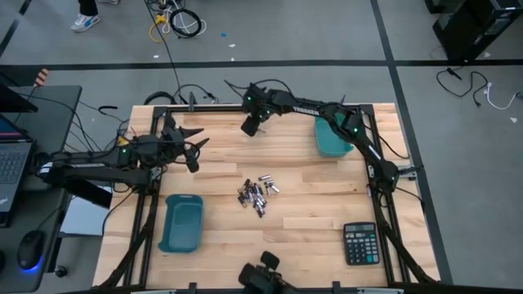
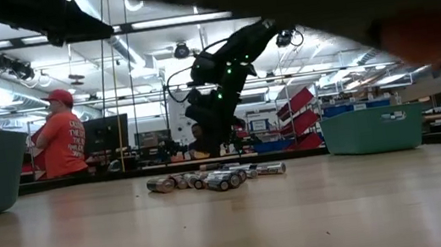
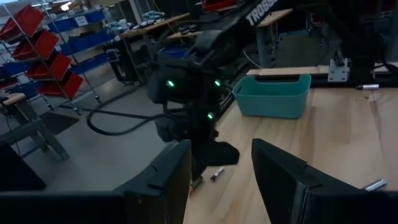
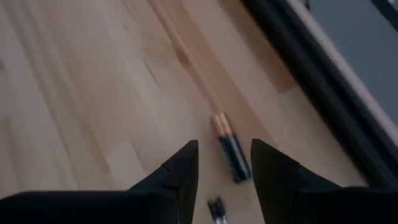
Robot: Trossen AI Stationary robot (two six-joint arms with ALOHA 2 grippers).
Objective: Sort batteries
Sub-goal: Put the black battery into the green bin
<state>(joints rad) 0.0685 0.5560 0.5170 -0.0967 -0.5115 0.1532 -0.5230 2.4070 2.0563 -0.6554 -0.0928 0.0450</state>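
While most of the batteries were still heaped in a little pile in the middle of the table, only a very small part of the sorting could be seen as done. Two batteries were seen lying on the wood near the far edge of the table, right under the right gripper. Its fingers were spread apart with nothing held between them, and one battery lay in the gap below them. The left gripper was held up over the left side of the table, well apart from the pile, and its fingers were partly open and empty too. One teal bin was placed near the front left, and another teal bin was placed at the far right. Nothing could be made out inside either bin, so it could not be told if any battery had been dropped in. By the look of it, nearly all the work was still left: the whole pile had to be picked up and sorted.
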